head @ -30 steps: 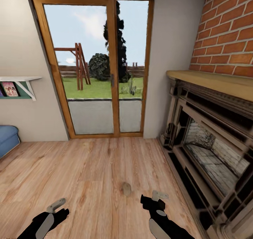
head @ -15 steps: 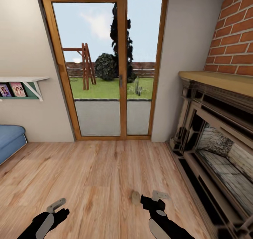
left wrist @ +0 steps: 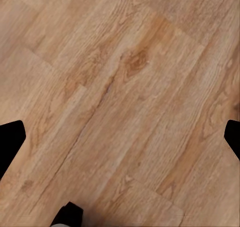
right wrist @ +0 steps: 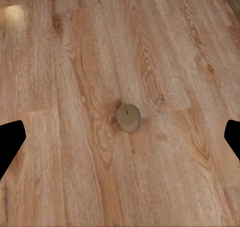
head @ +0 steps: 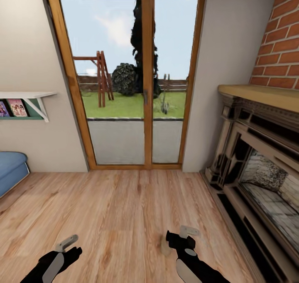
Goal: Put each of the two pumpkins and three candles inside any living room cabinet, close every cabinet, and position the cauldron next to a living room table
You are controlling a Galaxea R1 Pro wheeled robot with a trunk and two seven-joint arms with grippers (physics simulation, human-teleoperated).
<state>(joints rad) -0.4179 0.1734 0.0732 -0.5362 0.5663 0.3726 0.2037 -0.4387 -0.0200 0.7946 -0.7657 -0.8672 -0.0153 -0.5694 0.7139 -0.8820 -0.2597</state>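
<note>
Candle (right wrist: pixel 128 117) stands upright on the bare wood floor (head: pixel 108 208), in the open stretch between the glass door (head: pixel 128 79) and the fireplace (head: pixel 257 171), well clear of both. In the head view it's partly hidden just beside the right gripper (head: pixel 182 235) on its inner side.

Right wrist view looks nearly straight down on it: candle sits between the two fingertips, a little off centre, the claw spread wide and holding nothing. Left gripper (head: pixel 68 245) also hangs over bare floor, fingers apart, empty.

Step in hand, as I read it: pick this candle with the right arm.
- Centre it between the fingers before descending.
- Come straight down; it's short and stubby, so go low, fingers close to the floor.
- Close slowly: the rounded top and small body could squirt out or tip.
- Lift vertically, check hold in wrist cam before driving to the cabinet.
</note>
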